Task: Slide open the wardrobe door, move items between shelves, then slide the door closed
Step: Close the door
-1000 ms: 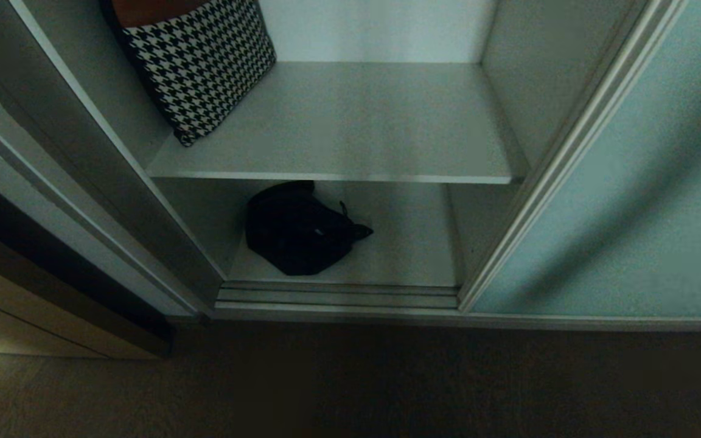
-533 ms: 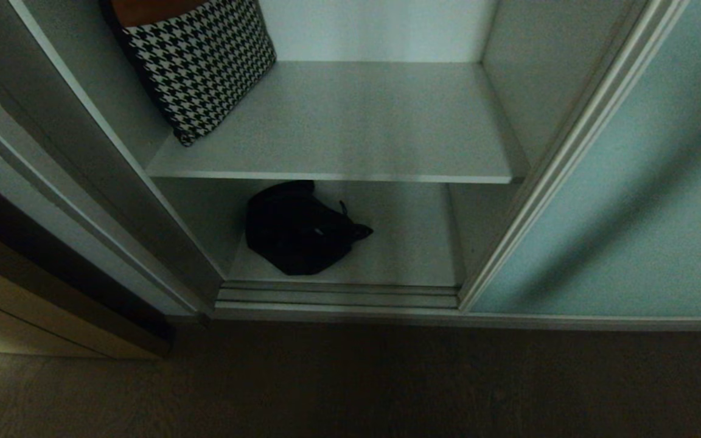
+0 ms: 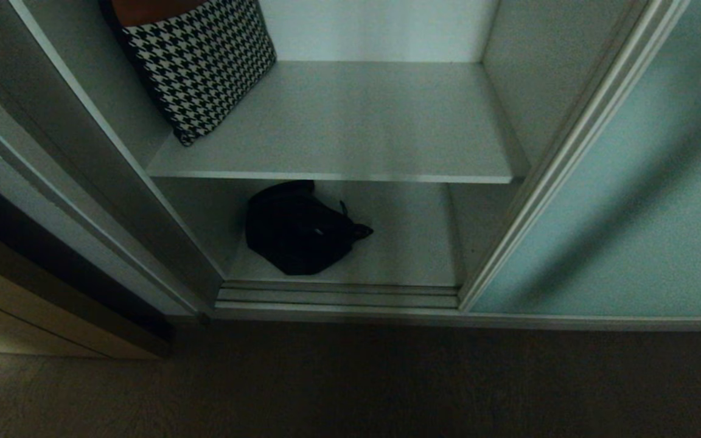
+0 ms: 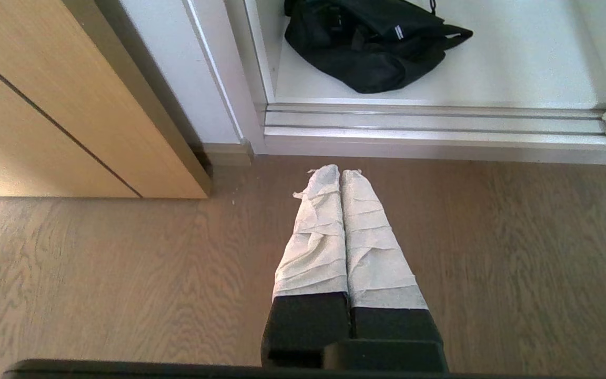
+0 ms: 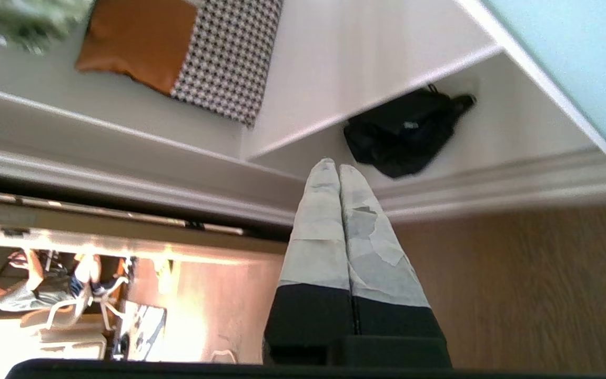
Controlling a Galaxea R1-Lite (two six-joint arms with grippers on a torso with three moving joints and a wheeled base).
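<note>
The frosted blue-green sliding wardrobe door stands slid to the right, leaving the wardrobe open. A black shoulder bag lies on the bottom shelf, also seen as the bag and the bag. Above it the upper shelf holds a houndstooth cushion. Neither arm shows in the head view. My left gripper hangs shut over the wooden floor in front of the door track. My right gripper is shut and empty, out over the floor, pointing toward the bag.
The silver door track runs along the wardrobe's threshold. A wooden cabinet stands left of the wardrobe. An orange-and-houndstooth cushion shows in the right wrist view. A seated person is far off in a bright room.
</note>
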